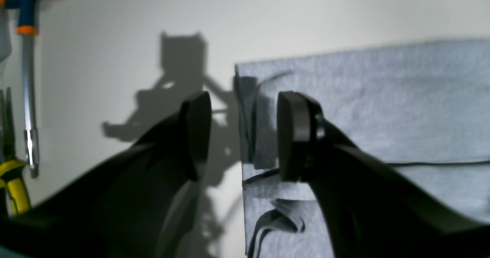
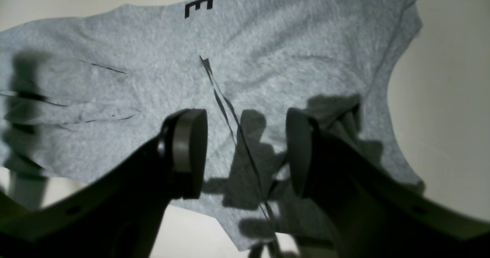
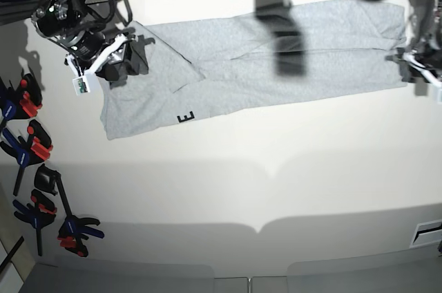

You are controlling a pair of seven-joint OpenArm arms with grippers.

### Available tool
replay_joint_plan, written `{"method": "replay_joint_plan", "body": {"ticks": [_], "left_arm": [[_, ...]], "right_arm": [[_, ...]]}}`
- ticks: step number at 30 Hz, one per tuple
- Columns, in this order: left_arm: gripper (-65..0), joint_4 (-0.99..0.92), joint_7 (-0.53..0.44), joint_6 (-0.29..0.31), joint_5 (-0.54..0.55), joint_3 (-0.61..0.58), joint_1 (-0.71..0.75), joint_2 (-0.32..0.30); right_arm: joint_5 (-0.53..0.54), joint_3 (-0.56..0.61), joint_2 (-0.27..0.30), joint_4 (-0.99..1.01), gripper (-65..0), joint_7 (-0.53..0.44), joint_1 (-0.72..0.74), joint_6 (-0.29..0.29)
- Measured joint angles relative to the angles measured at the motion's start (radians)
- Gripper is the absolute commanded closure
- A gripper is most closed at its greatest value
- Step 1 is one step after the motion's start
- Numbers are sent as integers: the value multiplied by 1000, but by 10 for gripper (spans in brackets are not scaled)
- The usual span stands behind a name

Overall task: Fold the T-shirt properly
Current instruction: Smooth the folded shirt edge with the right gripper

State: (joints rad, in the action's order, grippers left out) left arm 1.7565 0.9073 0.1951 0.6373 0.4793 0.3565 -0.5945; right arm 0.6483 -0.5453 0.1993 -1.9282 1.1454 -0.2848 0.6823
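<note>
The T-shirt [image 3: 276, 51] lies spread in a long band across the far part of the pale surface [image 3: 242, 182], reaching from the left side of the base view almost to its right edge. Its left portion is folded over in overlapping layers, with a diagonal fold line running down toward a single black block letter "E" [image 3: 186, 117] near the front hem. The right wrist view shows the same letter [image 2: 198, 7] at the far edge of the grey cloth [image 2: 115, 97], along with several creases and a dark seam line running between the fingers. The right end effector [image 2: 245, 151] hovers above this folded end, its two fingers spread wide apart with nothing between them; whether the pads touch the fabric cannot be told. In the base view it sits at the shirt's upper left corner [image 3: 114, 61]. The left end effector [image 1: 243, 135] is also wide open and holds nothing; it hangs over the straight side edge of the shirt [image 1: 363, 108], one finger above bare surface and the other above the cloth, where a small bunch of folded layers shows at the edge. In the base view it appears at the far right [image 3: 421, 65], by the shirt's end. Several clamps [image 3: 27, 148] with red and blue handles lie along the left edge of the surface, well apart from the shirt.
</note>
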Motion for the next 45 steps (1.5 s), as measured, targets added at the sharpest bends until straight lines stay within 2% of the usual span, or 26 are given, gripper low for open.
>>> {"method": "replay_joint_plan", "body": {"ticks": [3, 8, 10, 13, 16, 20, 23, 25, 32, 41, 45], "left_arm": [[-263, -34, 31, 69, 131, 82, -2, -1], [-280, -225, 46, 80, 219, 106, -2, -1], [-280, -337, 47, 125, 301, 106, -2, 2], [-280, -490, 49, 236, 437, 106, -8, 5], [-280, -602, 68, 321, 537, 106, -29, 4], [-280, -714, 71, 364, 589, 110, -58, 1], [-280, -763, 155, 420, 664, 112, -75, 1], [-280, -769, 218, 470, 678, 112, -78, 0], [-280, -769, 224, 468, 699, 112, -79, 8], [-280, -769, 217, 473, 718, 112, -80, 64], [-280, -769, 243, 480, 721, 112, -80, 63]], "right_arm": [[4, 0, 0, 0, -313, 0, 2, 0], [23, 0, 0, 0, -313, 0, 2, 0], [24, 0, 0, 0, -312, 0, 2, 0], [26, 0, 0, 0, -313, 0, 2, 0], [26, 0, 0, 0, -313, 0, 2, 0], [26, 0, 0, 0, -312, 1, 2, 0], [27, 0, 0, 0, -312, 1, 2, 0], [27, 0, 0, 0, -312, 2, 2, 0], [28, 0, 0, 0, -312, 4, 2, 0], [53, 0, 0, 0, -312, 15, 2, 0], [53, 0, 0, 0, -312, 16, 2, 0]]}}
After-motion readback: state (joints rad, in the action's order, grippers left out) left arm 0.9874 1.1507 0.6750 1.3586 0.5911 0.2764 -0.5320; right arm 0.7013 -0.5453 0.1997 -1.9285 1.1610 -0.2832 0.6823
